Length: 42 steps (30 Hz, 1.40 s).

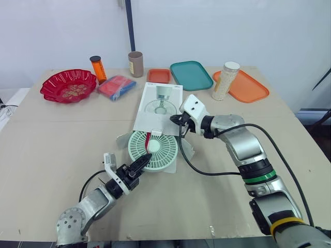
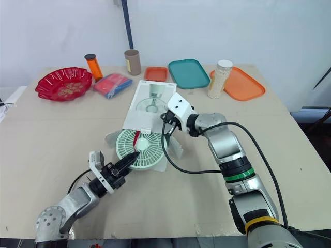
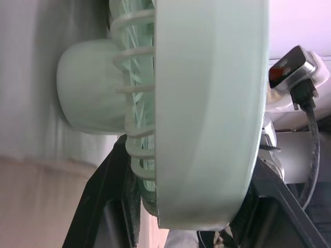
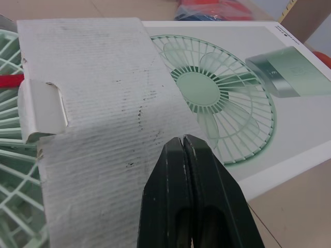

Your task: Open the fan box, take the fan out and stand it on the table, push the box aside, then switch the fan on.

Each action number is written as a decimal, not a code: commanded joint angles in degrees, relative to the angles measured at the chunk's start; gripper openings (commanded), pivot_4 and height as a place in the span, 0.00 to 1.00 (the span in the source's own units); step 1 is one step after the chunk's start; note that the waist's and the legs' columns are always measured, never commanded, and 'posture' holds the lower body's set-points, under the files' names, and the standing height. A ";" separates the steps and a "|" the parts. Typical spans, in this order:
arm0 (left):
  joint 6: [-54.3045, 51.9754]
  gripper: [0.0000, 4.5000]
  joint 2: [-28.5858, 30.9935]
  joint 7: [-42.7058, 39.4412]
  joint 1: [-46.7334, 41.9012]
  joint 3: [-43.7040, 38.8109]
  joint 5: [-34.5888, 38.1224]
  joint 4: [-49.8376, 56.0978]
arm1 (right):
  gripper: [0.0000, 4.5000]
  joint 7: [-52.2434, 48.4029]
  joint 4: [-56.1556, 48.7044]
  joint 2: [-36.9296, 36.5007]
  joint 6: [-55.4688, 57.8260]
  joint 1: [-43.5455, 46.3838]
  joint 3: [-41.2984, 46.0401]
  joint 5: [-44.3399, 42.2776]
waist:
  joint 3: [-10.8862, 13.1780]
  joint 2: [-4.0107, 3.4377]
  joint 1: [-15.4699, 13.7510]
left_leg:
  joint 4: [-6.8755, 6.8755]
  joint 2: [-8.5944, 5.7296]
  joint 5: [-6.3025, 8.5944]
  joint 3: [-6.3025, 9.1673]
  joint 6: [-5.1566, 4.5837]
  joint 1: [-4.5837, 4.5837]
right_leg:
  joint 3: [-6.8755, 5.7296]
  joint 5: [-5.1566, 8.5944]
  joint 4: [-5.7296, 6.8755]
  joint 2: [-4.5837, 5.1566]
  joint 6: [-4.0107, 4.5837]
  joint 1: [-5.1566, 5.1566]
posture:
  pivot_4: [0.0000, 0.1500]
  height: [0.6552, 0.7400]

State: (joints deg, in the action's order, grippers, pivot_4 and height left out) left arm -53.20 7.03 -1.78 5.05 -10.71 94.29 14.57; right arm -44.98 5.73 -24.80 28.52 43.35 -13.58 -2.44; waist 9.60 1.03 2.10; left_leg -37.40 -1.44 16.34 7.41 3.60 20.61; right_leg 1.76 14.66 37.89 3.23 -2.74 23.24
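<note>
The left gripper point(image 1: 147, 158) clamps the mint fan point(image 1: 158, 145) at its 7 o'clock rim; the right gripper point(image 1: 177, 122), pressed shut, sits at 1 o'clock by the flap point(image 4: 103, 103) of the fan box point(image 1: 161, 103).

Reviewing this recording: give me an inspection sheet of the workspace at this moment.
Surface: beige table.
Job's things: fan box lies flat, flaps open; green fan lies flat at its mouth, not yet standing.
Clutter: at the far side, red bowl, orange bottle, brown cup, red and blue packet, small orange tray, teal tray, jar, large orange tray.
Hands: left hand clamps the fan's rim; right hand, fingers shut, over a box flap.
Cables: black cable loops from the right hand.
Surroundings: white wall, dark pole.
</note>
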 commanded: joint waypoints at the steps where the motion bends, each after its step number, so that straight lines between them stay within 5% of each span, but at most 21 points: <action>1: -1.32 0.36 2.47 1.97 4.00 1.66 3.45 3.16 | 0.00 -0.78 0.51 -0.45 0.40 -0.43 -0.96 0.70 | 0.00 -0.01 0.02 | 0.01 0.00 0.01 0.00 0.01 -0.01 | 0.01 0.01 0.00 0.00 0.01 0.00 | 1.00 1.00; 2: -0.97 0.57 2.77 2.40 4.37 2.07 3.86 3.26 | 0.00 -0.83 0.52 -0.48 0.34 -0.44 -0.99 0.75 | 0.00 -0.01 -0.06 | 0.02 0.00 0.01 0.00 0.01 -0.01 | 0.01 0.01 0.00 0.00 0.01 0.00 | 1.00 1.00; 8: 1.27 1.00 3.88 2.62 6.72 2.80 6.77 5.91 | 0.00 -1.11 0.87 -0.60 -0.23 -0.21 -1.05 1.23 | 0.00 -0.01 -0.15 | 0.03 -0.01 0.03 -0.01 -0.02 0.00 | 0.01 0.01 -0.05 0.01 0.02 0.00 | 1.00 1.00; 21: 6.05 1.00 7.96 -0.03 5.07 -0.80 5.17 5.27 | 0.00 -1.16 2.27 0.37 -1.28 0.38 -1.22 1.51 | 0.01 -0.01 -0.15 | 0.07 0.01 0.02 -0.02 -0.01 0.00 | 0.00 0.02 -0.14 -0.01 0.03 -0.01 | 1.00 1.00; 42: 1.50 1.00 17.23 -6.52 -10.79 -3.04 2.05 -10.25 | 0.00 0.22 2.25 1.85 -1.57 -0.33 -0.95 1.73 | 0.01 -0.01 -0.06 | 0.09 0.03 0.01 0.00 0.01 0.01 | -0.03 -0.01 -0.18 -0.06 0.07 0.01 | 1.00 1.00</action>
State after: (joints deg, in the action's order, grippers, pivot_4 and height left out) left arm -50.47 23.54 -6.45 -4.88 -12.41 96.34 4.83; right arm -44.83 7.36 -23.09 26.33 43.71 -13.60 -1.43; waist 9.61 1.02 2.04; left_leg -37.31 -1.42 16.35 7.40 3.61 20.62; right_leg 1.73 14.64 37.70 3.18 -2.67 23.26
